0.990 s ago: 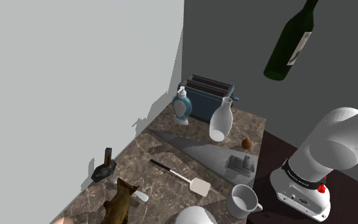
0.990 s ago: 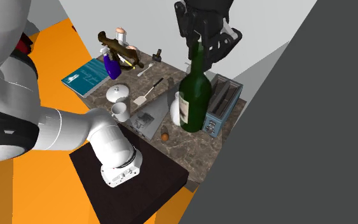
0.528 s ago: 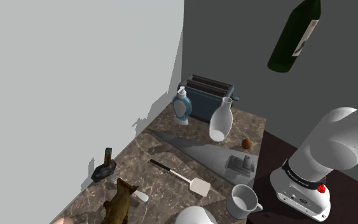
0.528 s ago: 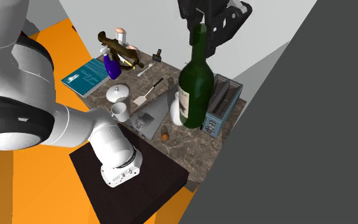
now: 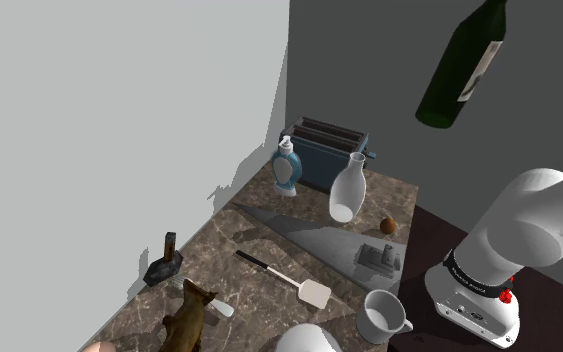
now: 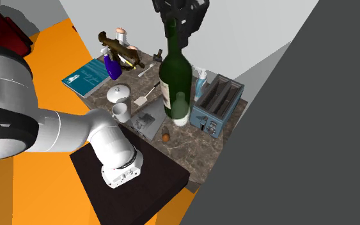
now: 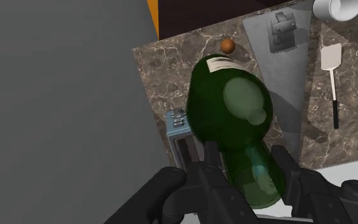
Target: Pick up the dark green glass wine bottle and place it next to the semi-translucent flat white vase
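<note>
A dark green wine bottle (image 5: 458,64) with a pale label hangs tilted high above the counter's back right. My gripper (image 6: 174,19) is shut on its neck, and the bottle (image 6: 174,75) hangs below it over the counter. Both black fingers (image 7: 212,163) clasp the bottle (image 7: 229,118) in the wrist view. The white flat vase (image 5: 346,189) stands upright on the marble counter in front of the toaster. In the second exterior view the vase (image 6: 181,108) overlaps the bottle's base; a pale vase shape shows through the glass in the wrist view.
Behind the vase stand a blue-grey toaster (image 5: 327,150) and a blue-and-white dispenser bottle (image 5: 285,167). A small brown ball (image 5: 389,225), a grey sheet with a clip (image 5: 374,257), a spatula (image 5: 290,279), a white mug (image 5: 382,317) and an animal figurine (image 5: 191,318) lie nearer. A dark wall rises behind.
The gripper has carried the bottle toward the second exterior view's left. In the shoulder view the bottle has shifted only slightly.
</note>
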You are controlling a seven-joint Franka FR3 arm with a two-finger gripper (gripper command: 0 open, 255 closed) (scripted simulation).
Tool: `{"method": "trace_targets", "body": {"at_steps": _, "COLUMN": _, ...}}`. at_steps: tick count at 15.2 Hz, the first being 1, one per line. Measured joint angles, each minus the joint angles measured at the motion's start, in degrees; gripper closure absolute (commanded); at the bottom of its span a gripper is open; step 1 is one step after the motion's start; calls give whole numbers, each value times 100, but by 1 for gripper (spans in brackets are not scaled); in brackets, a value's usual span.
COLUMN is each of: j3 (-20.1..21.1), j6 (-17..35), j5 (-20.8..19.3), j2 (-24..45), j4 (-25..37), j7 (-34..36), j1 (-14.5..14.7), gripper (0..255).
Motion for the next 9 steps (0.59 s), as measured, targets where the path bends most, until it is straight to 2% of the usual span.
{"method": "trace_targets", "body": {"at_steps": 3, "j3": 422, "j6": 186, "j5": 151, "j2": -544, "j4": -745, "j7": 481, "j1": -33, "gripper": 255}}
{"method": "trace_targets", "body": {"at_steps": 9, "j3": 1116, "j6": 412, "j5": 569, "j2": -1351, "j4": -1784, "j7": 1254, "j1": -89, "gripper": 255}}
